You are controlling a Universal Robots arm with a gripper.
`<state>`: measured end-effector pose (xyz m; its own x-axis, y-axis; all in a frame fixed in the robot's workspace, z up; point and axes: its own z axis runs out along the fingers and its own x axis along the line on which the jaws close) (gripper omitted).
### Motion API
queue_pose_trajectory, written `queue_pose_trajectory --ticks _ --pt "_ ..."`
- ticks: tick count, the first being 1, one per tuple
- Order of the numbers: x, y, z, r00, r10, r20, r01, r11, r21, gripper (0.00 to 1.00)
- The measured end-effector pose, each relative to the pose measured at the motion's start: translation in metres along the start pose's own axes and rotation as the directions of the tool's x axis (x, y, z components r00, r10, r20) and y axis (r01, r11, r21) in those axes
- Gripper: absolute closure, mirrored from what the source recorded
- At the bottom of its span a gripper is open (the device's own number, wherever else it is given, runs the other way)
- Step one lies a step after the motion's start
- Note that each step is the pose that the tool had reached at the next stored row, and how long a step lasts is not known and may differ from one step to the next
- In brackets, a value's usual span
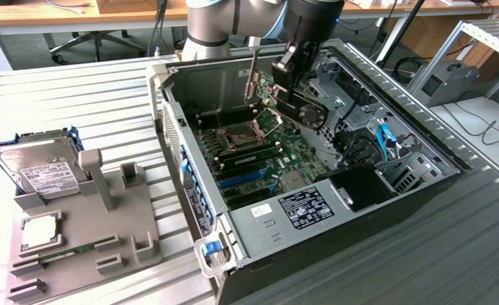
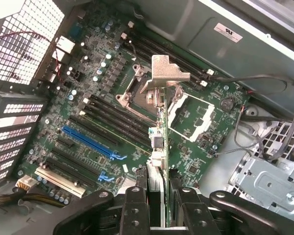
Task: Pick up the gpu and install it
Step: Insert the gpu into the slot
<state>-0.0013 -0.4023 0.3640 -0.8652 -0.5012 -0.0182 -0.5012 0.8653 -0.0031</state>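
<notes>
Fingers [image 2: 135, 205] of the gripper [image 2: 158, 181], 2 of them, pinch the gpu [image 2: 159, 142] between them. The card sits edge-on and runs straight away from the jaws to its silver bracket [image 2: 164, 73] at the far end. Beyond it lies the green motherboard [image 2: 103, 122] inside the open computer case [image 1: 360, 210]. The card hangs above the board, over the processor socket [image 2: 137, 90] and beside the blue slots [image 2: 90, 142].

The slatted metal table [image 1: 80, 105] is carrying an open computer case [image 1: 385, 232] and, beside it, a grey parts holder [image 1: 89, 236].
</notes>
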Motion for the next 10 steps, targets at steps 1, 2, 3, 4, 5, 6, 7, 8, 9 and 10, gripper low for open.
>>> queue_pose_trajectory --ticks 1,2,3,4,5,6,7,8,9,10 --pt "0.0000 0.0000 0.0000 1.0000 -0.008 0.0000 0.008 1.0000 -0.0001 0.72" --pt "0.0000 0.0000 0.0000 0.9999 -0.015 0.0000 0.015 0.9999 -0.0002 0.72" --pt "0.0000 0.0000 0.0000 0.9998 -0.021 0.0001 0.021 0.9998 -0.0004 0.72" --pt "0.0000 0.0000 0.0000 0.9997 -0.026 0.0001 0.026 0.9997 -0.0005 0.72" --pt "0.0000 0.0000 0.0000 0.9995 -0.031 0.0001 0.031 0.9995 -0.0005 0.72" --pt "0.0000 0.0000 0.0000 0.9994 -0.035 0.0001 0.035 0.9994 -0.0006 0.72" --pt "0.0000 0.0000 0.0000 0.9992 -0.039 0.0001 0.039 0.9992 -0.0007 0.72" --pt "-0.0001 0.0000 0.0000 0.9990 -0.044 0.0001 0.044 0.9990 -0.0008 0.72" --pt "-0.0001 0.0000 0.0000 0.9989 -0.048 0.0001 0.048 0.9989 -0.0008 0.72" --pt "-0.0001 0.0000 0.0000 0.9986 -0.052 0.0001 0.052 0.9986 -0.0009 0.72"
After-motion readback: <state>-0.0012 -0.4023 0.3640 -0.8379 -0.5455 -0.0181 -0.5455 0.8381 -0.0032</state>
